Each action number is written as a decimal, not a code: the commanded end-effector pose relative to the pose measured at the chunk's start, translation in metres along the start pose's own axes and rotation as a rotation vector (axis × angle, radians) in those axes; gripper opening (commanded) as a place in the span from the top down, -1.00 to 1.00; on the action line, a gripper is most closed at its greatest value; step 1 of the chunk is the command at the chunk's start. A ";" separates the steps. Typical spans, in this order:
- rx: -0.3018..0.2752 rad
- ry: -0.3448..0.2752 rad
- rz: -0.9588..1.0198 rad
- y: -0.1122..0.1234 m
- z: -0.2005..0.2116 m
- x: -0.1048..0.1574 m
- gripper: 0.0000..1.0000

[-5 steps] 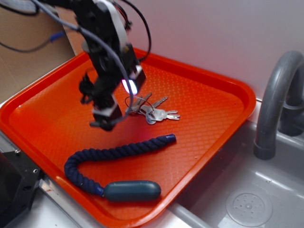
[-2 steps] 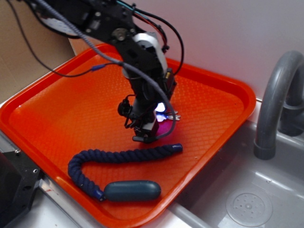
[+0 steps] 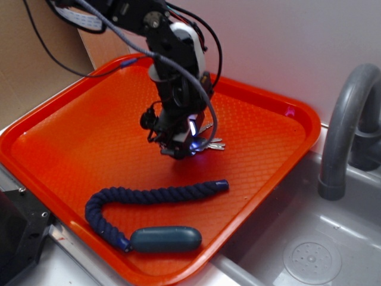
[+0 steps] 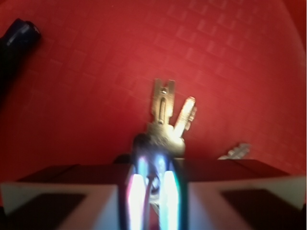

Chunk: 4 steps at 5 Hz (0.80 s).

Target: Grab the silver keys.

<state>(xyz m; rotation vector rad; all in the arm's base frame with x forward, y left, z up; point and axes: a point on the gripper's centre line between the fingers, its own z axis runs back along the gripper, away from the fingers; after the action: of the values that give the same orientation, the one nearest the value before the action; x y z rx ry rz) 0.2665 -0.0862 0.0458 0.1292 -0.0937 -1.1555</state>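
Note:
The silver keys (image 3: 212, 143) lie near the middle of the orange tray (image 3: 59, 149), mostly hidden behind my gripper (image 3: 177, 150). In the wrist view the keys (image 4: 165, 120) fan out just beyond my gripper (image 4: 151, 160). Its two lit fingers stand close together with the key heads and ring pinched between them. One more key blade (image 4: 235, 151) pokes out to the right. The gripper is shut on the bunch, low over the tray.
A dark blue twisted rope (image 3: 155, 193) with a grey-blue oval end (image 3: 165, 239) curves across the tray's front; its tip (image 4: 17, 38) shows in the wrist view. A grey faucet (image 3: 348, 119) and sink (image 3: 309, 250) stand to the right, cardboard (image 3: 36, 77) at the back left.
The arm swung right from the tray's left side and came down over the keys. Since 0.4 s ago the gripper has shifted slightly back and down. The rope's tip has slid a little right.

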 end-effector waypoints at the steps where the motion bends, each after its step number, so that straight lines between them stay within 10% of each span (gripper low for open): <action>1: 0.136 0.012 0.078 0.007 0.021 0.005 1.00; 2: 0.153 0.000 0.168 0.019 0.053 -0.008 1.00; 3: -0.034 -0.027 0.445 0.042 0.100 -0.043 1.00; 4: -0.223 0.165 0.674 0.074 0.144 -0.066 1.00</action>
<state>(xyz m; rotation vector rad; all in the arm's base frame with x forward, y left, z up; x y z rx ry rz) 0.2831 0.0034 0.1803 -0.0250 0.1886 -0.4908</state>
